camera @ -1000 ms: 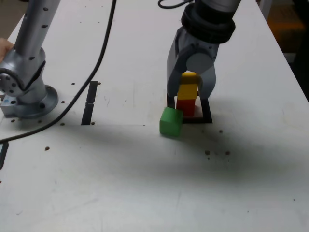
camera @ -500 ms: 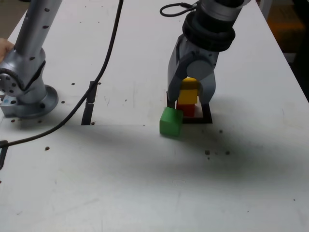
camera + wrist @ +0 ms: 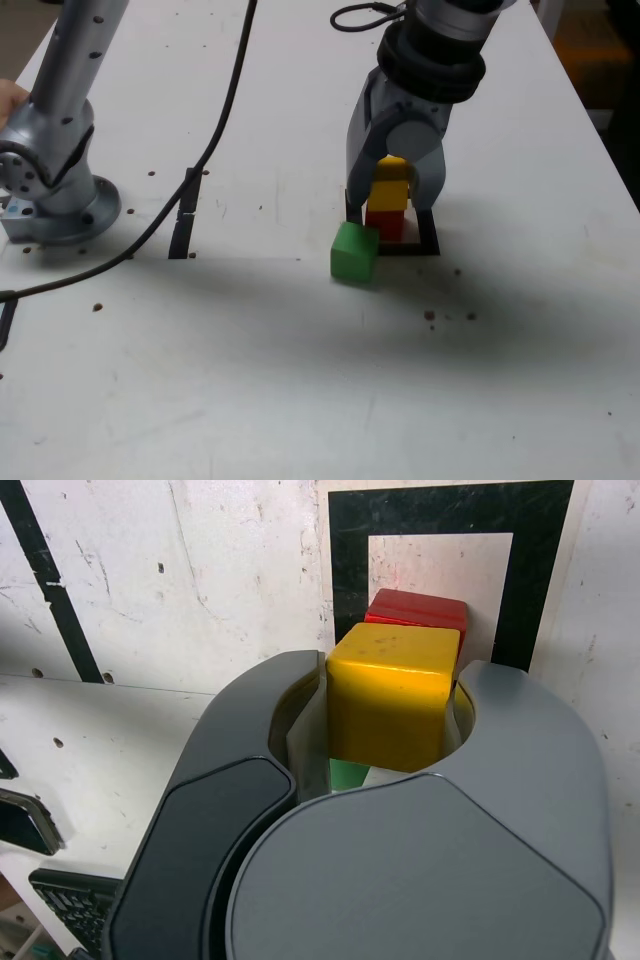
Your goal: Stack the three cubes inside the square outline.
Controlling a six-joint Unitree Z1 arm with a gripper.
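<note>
Your gripper (image 3: pixel 395 190) was clamped on yellow cube (image 3: pixel 390 188), jaws tight on both sides. Yellow sat on top of red cube (image 3: pixel 387 224), red inside square outline (image 3: pixel 428 237). Green cube (image 3: pixel 354 251) was on table (image 3: pixel 300 380) at outline's near corner, toward exterior view's left, not stacked.

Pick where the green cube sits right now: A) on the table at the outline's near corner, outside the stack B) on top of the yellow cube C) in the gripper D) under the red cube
A: the green cube rests on the table at the near corner of the outline, on the exterior view's left of the stack, while the gripper is shut on the yellow cube atop the red cube.
</note>
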